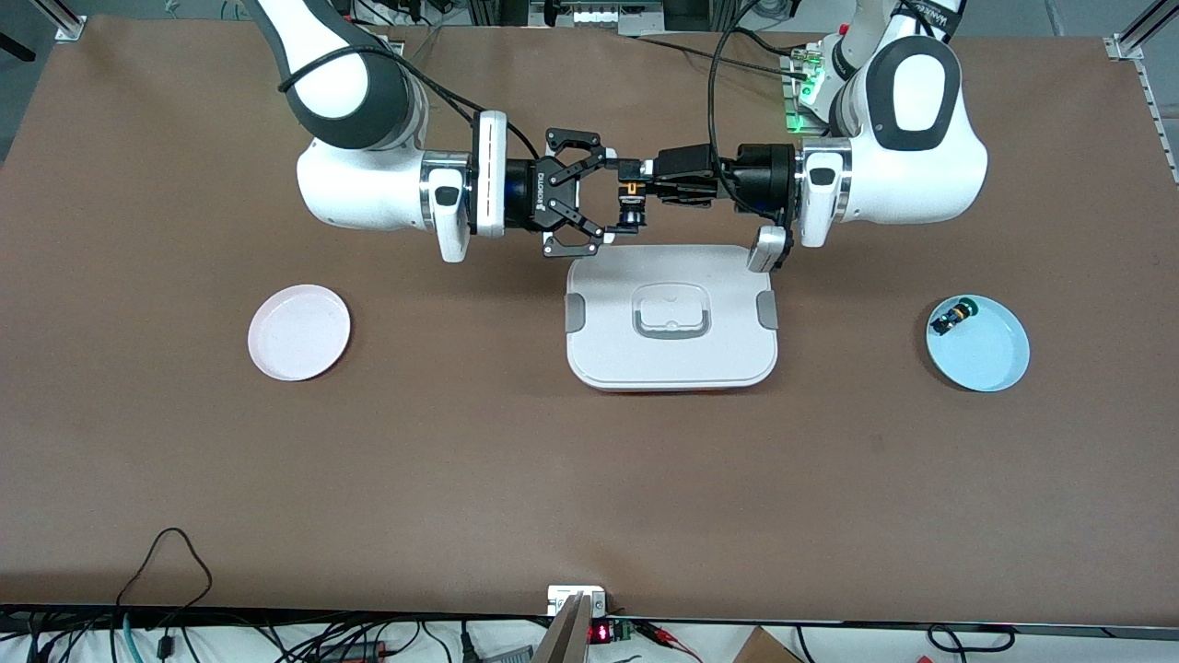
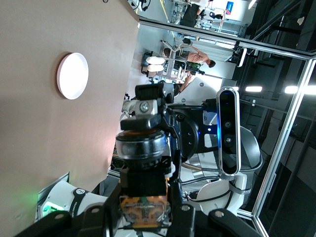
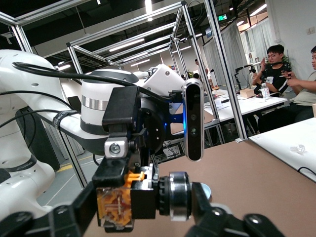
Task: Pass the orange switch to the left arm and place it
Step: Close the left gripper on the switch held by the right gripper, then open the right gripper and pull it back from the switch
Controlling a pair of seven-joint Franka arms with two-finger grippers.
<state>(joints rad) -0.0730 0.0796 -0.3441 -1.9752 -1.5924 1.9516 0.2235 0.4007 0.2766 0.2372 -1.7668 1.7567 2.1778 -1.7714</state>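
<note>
The orange switch (image 1: 631,204), a small black cylinder with an orange end, hangs in the air over the edge of the white box (image 1: 608,341) that lies toward the robots' bases. My left gripper (image 1: 637,177) is shut on its orange end block (image 2: 145,212). My right gripper (image 1: 608,195) faces the left one. It stands open, with one finger on each side of the switch (image 3: 143,197) and one fingertip still against the cap. Both arms are stretched level toward each other above the table.
A white plate (image 1: 299,331) lies toward the right arm's end of the table. A light blue plate (image 1: 990,359) toward the left arm's end holds a small black switch with a green-yellow cap (image 1: 951,318). The box has grey latches and a recessed handle (image 1: 671,313).
</note>
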